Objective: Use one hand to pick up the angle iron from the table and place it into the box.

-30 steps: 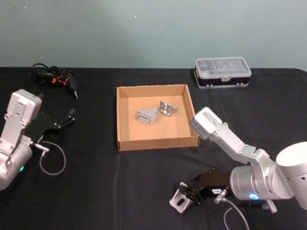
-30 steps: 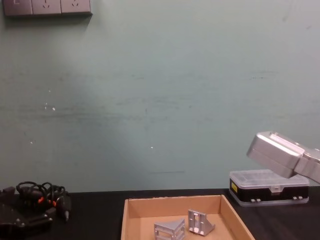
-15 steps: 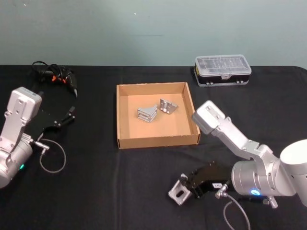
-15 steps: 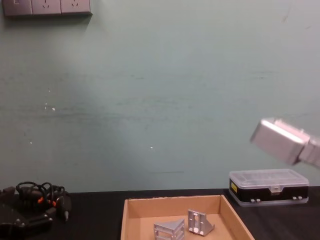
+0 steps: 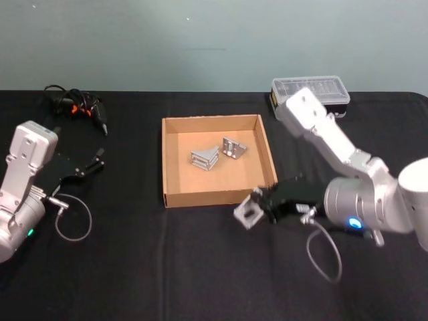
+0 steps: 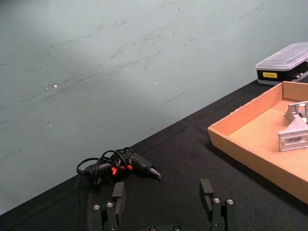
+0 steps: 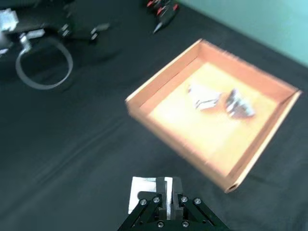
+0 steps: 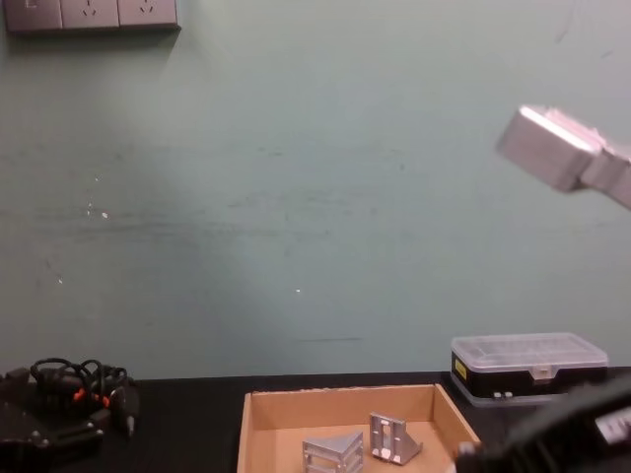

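My right gripper (image 5: pixel 262 204) is shut on a silver angle iron (image 5: pixel 246 213), held off the black table (image 5: pixel 134 267) just in front of the box's near right corner. The box (image 5: pixel 214 198) is a shallow tan cardboard tray with two more angle irons (image 5: pixel 205 159) (image 5: pixel 233 148) lying inside. In the right wrist view the shut fingers (image 7: pixel 165 186) pinch the angle iron (image 7: pixel 141 194), and the box (image 7: pixel 178 118) lies ahead. The chest view catches the right gripper (image 8: pixel 537 441) low at the right beside the box (image 8: pixel 345 397). My left gripper (image 6: pixel 162 195) is open and parked at the far left (image 5: pixel 99 160).
A small black case with a clear lid (image 5: pixel 311 93) stands behind the box at the right. A black corded tool with orange marks (image 5: pixel 77 107) lies at the back left. A grey cable loop (image 5: pixel 72 224) hangs by the left arm. The right wrist's camera housing is raised high.
My right gripper has lifted the angle iron off the table's front and carried it back toward the box's near right corner. The right wrist's camera housing has risen. The left arm stayed put.
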Motion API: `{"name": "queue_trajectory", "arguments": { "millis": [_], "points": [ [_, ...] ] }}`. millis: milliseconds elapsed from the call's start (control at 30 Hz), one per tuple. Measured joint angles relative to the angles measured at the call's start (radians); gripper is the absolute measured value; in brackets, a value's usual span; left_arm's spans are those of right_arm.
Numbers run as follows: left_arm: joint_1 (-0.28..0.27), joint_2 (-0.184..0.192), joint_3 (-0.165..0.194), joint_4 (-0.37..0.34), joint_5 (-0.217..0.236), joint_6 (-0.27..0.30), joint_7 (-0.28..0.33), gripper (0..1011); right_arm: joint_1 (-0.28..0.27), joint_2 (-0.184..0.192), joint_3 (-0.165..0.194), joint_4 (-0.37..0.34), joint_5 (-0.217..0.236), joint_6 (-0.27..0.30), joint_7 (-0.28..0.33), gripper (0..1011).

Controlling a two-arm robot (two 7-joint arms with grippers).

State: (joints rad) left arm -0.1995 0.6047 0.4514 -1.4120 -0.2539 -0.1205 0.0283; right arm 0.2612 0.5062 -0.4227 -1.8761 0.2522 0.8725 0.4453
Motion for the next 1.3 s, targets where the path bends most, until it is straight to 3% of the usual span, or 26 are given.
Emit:
{"name": "queue_trajectory", "arguments": {
  "millis": [267, 867, 1300],
  "points": [
    [0.0, 0.0, 0.0, 0.0, 0.0, 0.0, 0.0, 1011, 0.093, -0.074, 0.0, 0.121, -0.042, -0.03, -0.043, 79],
    [0.0, 0.0, 0.0, 0.0, 0.0, 0.0, 0.0, 1011, 0.307, -0.274, -0.067, 0.488, -0.152, -0.12, -0.098, 79],
    [0.0, 0.0, 0.0, 0.0, 0.0, 0.0, 0.0, 1011, 0.364, -0.345, -0.077, 0.655, -0.191, -0.159, -0.105, 79]
  ]
}}
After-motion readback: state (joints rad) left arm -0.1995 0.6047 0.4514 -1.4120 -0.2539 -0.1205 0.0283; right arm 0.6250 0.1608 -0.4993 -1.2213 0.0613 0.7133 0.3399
